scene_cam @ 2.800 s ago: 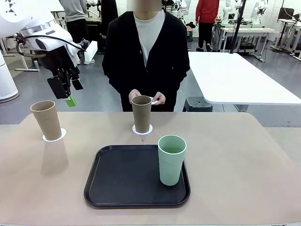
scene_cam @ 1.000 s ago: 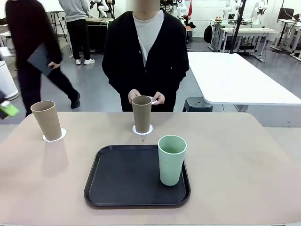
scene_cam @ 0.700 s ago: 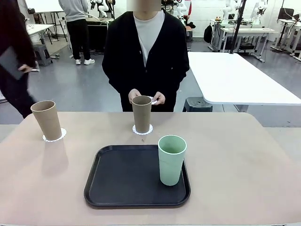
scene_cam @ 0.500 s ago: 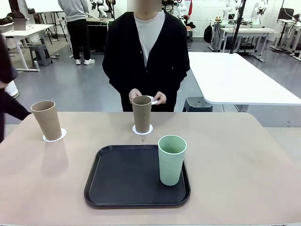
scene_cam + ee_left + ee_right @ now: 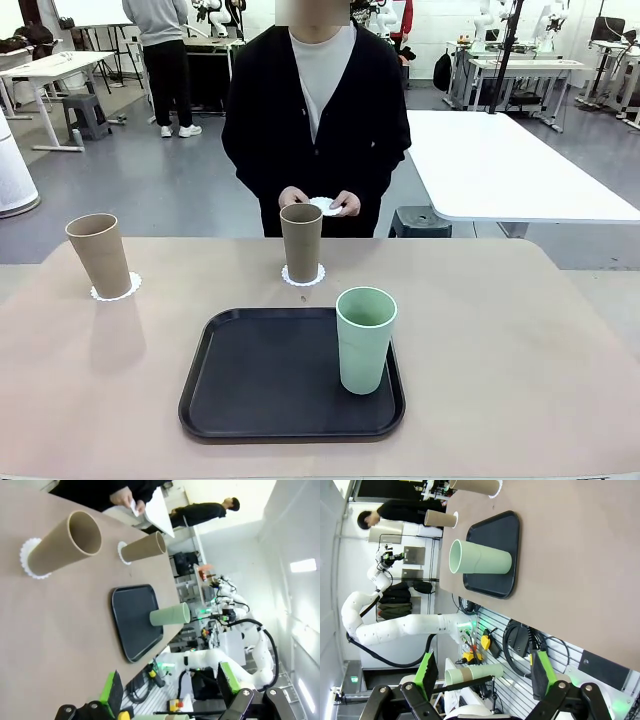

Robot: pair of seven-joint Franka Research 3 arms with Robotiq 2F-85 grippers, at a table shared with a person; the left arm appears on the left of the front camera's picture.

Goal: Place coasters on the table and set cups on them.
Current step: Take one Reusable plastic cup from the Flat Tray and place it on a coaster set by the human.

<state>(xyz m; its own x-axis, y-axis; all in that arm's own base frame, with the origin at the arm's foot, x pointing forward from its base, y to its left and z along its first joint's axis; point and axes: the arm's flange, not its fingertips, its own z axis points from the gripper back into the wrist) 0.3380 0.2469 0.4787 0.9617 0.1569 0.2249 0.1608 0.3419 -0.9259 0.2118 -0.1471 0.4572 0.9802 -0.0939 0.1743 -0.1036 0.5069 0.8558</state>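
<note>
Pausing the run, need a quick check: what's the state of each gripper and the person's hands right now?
Left gripper: open, holding nothing.
Right gripper: open, holding nothing.
Person's hands: holding a white coaster.

The tan table (image 5: 520,330) holds a black tray (image 5: 260,380) near the front, a left coaster (image 5: 129,289) far off, and a middle coaster (image 5: 317,276) just behind the tray.

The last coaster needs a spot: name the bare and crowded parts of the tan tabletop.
Widest bare patch: the beige matte tabletop right of the black rounded-corner tray. Another lies between the left tan-brown tumbler and the tray. Crowded: the middle, where the second tan tumbler stands just behind the tray holding the mint-green tumbler.
</note>
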